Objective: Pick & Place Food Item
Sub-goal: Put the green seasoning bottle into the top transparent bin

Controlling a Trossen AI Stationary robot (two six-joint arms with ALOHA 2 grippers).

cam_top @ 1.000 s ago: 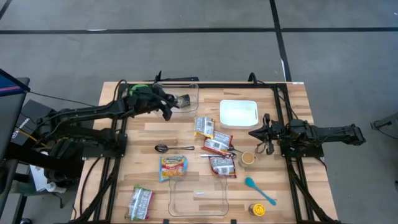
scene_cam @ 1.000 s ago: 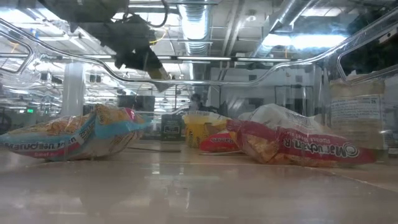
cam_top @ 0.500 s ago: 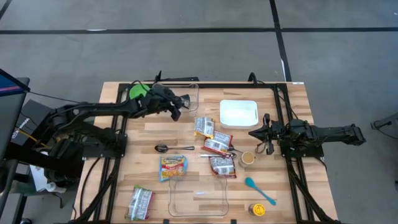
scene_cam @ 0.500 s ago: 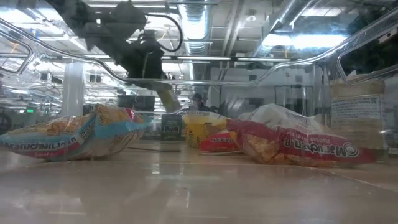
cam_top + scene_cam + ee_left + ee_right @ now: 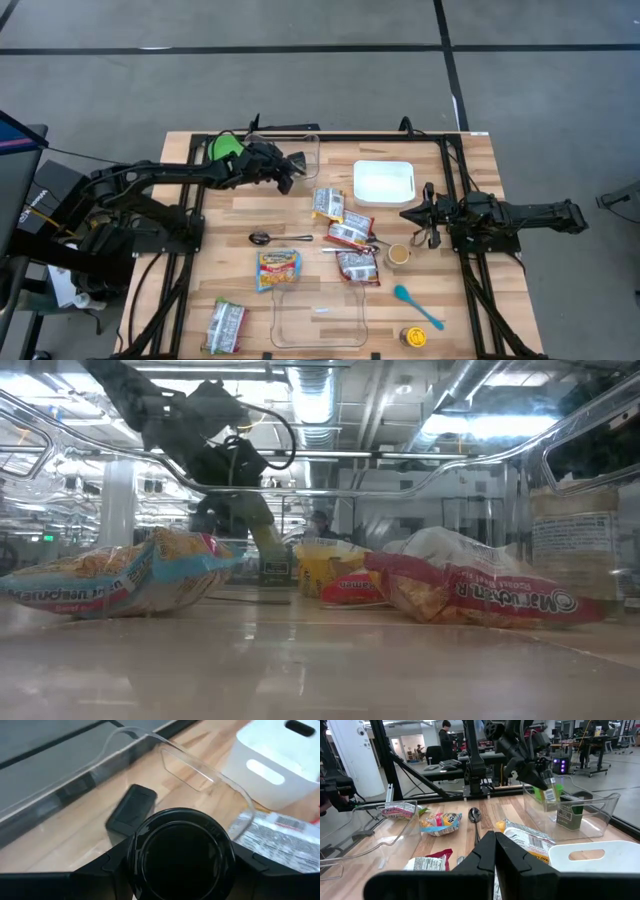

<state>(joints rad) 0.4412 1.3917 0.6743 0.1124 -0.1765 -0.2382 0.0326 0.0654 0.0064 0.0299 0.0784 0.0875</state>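
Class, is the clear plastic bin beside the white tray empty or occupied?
Occupied: a dark rectangular packet sits inside the clear plastic bin.

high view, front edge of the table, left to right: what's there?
Noodle packet → clear bin → teal spoon

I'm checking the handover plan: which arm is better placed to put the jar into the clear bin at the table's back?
Left. The left gripper holds a jar over the clear bin; the right gripper waits shut, farther off.
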